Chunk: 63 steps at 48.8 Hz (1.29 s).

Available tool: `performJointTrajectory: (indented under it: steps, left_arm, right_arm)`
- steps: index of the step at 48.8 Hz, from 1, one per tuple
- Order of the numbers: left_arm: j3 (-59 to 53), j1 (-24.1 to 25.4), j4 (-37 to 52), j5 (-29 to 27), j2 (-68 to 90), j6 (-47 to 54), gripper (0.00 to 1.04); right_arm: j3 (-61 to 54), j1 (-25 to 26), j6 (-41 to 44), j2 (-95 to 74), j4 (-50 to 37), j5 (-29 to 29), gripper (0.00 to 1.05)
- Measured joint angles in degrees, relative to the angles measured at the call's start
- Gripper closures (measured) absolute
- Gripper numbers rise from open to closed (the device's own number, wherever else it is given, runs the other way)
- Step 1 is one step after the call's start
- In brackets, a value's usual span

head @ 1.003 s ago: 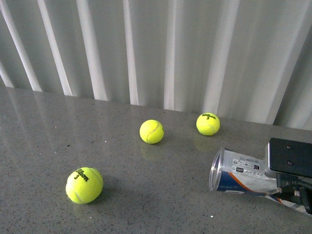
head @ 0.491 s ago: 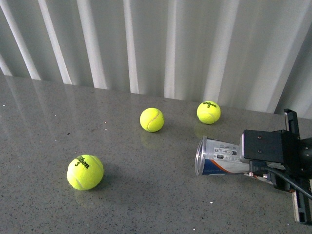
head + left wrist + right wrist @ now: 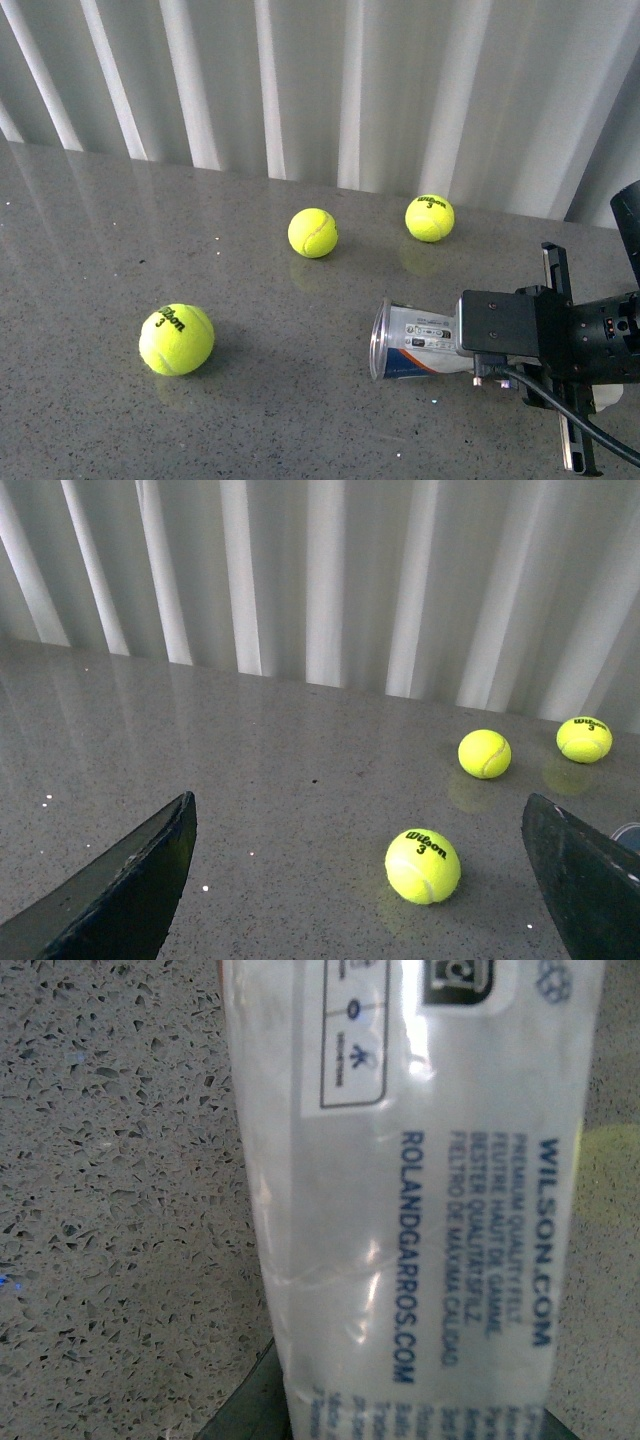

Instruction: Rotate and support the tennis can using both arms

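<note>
The left black boxy gripper (image 3: 357, 805) hangs over the grey speckled stone table (image 3: 90, 230) with its 2 flat fingers (image 3: 130, 885) spread wide, holding nothing. On the table lie 3 yellow-green tennis balls: the nearest ball (image 3: 176, 339), the middle ball (image 3: 312, 232) and the far ball (image 3: 429, 218). Right of them is the tall clear plastic tennis can (image 3: 415, 340), horizontal, its open mouth to the left. The right black gripper (image 3: 500, 345) is clenched around its labelled body.
</note>
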<state>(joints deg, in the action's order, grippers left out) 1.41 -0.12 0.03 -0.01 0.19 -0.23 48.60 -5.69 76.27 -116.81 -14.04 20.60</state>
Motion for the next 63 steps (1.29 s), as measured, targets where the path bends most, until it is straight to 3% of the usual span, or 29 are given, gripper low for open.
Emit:
performJointTrajectory:
  steps: [11, 17, 27, 32, 35, 63]
  left_arm:
    - [0.0, 0.0, 0.0, 0.0, 0.0, 0.0, 0.07]
    - [0.0, 0.0, 0.0, 0.0, 0.0, 0.0, 0.07]
    - [0.0, 0.0, 0.0, 0.0, 0.0, 0.0, 0.07]
    - [0.0, 0.0, 0.0, 0.0, 0.0, 0.0, 0.07]
    - [0.0, 0.0, 0.0, 0.0, 0.0, 0.0, 0.07]
    - [0.0, 0.0, 0.0, 0.0, 0.0, 0.0, 0.07]
  right_arm:
    - [-0.7, 0.9, -0.6, 0.4, 0.3, -0.1, 0.84]
    - [-1.1, 0.9, -0.7, 0.7, 1.4, -0.9, 0.59]
    - [-1.5, 0.9, -1.3, 1.2, 2.4, -1.6, 0.33]
    - [-1.6, 0.8, -2.2, 2.3, 4.4, -2.1, 0.12]
    - [-1.6, 0.7, -3.0, 2.9, 5.7, -2.0, 0.05]
    - [-0.4, 0.8, -4.5, 8.5, 14.1, -3.2, 0.07]
